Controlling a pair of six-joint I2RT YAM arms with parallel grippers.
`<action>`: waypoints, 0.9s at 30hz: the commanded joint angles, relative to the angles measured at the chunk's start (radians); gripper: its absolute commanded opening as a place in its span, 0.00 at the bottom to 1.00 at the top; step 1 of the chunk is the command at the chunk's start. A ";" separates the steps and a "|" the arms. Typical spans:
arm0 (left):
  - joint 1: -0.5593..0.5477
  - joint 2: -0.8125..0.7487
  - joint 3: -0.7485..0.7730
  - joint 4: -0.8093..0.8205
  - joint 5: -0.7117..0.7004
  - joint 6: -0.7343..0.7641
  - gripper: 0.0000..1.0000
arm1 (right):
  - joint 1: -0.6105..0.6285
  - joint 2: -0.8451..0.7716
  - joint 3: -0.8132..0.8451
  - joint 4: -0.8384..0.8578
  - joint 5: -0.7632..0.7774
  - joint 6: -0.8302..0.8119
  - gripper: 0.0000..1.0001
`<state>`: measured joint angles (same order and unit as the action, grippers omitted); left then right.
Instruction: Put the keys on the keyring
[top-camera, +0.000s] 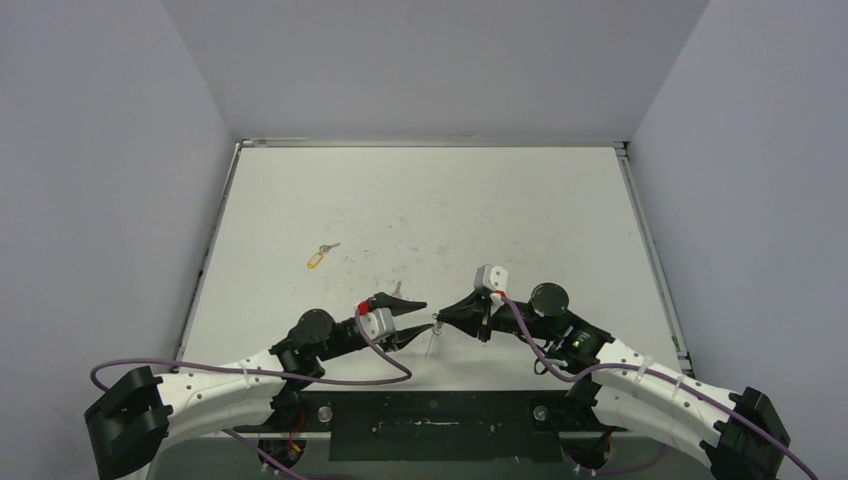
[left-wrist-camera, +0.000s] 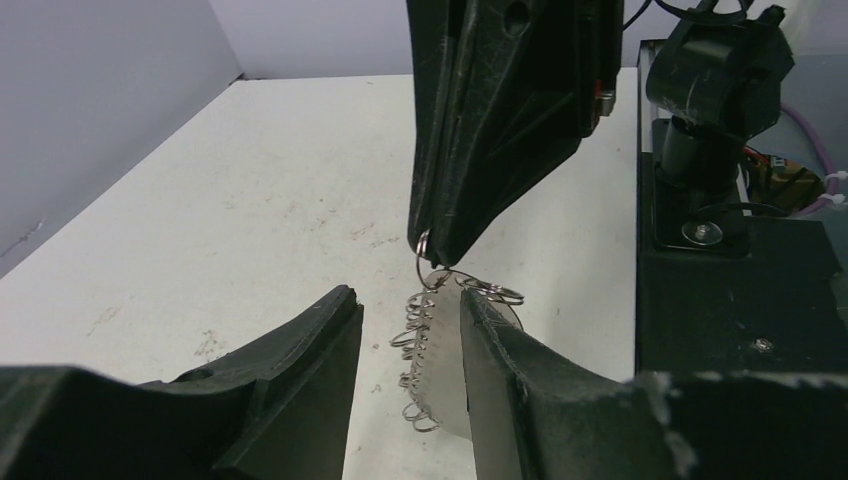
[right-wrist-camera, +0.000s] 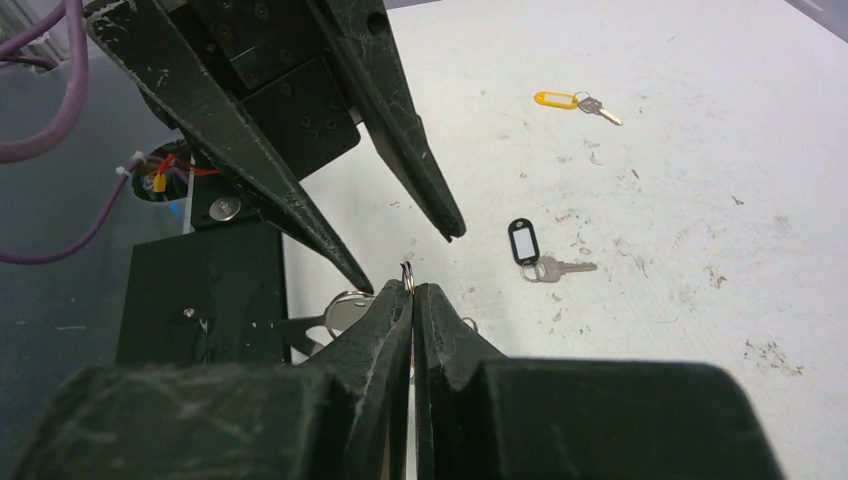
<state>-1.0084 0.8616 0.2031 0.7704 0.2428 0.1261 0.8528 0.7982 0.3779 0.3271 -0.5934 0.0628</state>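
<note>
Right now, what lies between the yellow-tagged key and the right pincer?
The black-tagged key lies there, nearer the right pincer, which is shut on the keyring, than the yellow-tagged key; the right wrist view shows it.

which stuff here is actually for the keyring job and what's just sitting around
For the job:
- keyring, a ring of its chain pinched by the right gripper
- yellow-tagged key
- black-tagged key
- left gripper, open around the keyring

Just there:
- purple cable
- black mounting plate
- scuffed table
</note>
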 joint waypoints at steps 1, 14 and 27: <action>-0.020 0.013 0.038 0.059 0.055 -0.008 0.39 | 0.006 0.004 0.053 0.059 0.013 -0.005 0.00; -0.036 -0.004 0.026 0.077 -0.052 0.001 0.30 | 0.007 -0.007 0.009 0.157 -0.048 0.008 0.00; -0.036 0.002 0.023 0.151 0.012 -0.017 0.13 | 0.006 0.027 0.004 0.242 -0.084 0.035 0.00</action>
<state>-1.0401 0.8585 0.2028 0.8326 0.2291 0.1246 0.8524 0.8196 0.3748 0.4603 -0.6365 0.0841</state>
